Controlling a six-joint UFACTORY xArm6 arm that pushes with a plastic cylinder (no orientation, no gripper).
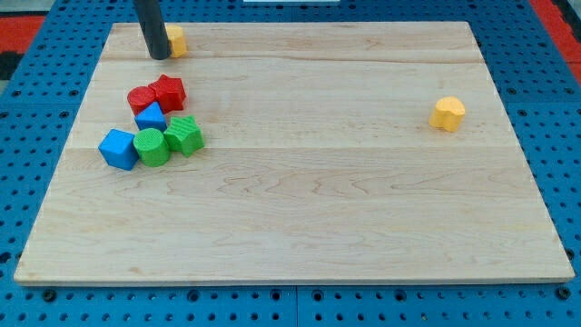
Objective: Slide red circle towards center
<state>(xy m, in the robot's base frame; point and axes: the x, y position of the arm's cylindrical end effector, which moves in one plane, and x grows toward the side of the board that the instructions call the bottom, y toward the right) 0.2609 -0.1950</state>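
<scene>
Red circle sits in the cluster at the surface's left, touching the red star and blue block; with no claw to read, my tip should probably round to its left and push rightward.

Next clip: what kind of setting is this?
Likely a robotics lab bench: a wooden board on blue perforated matting, small coloured blocks such as the red circle, and my tip beside a yellow block.
</scene>
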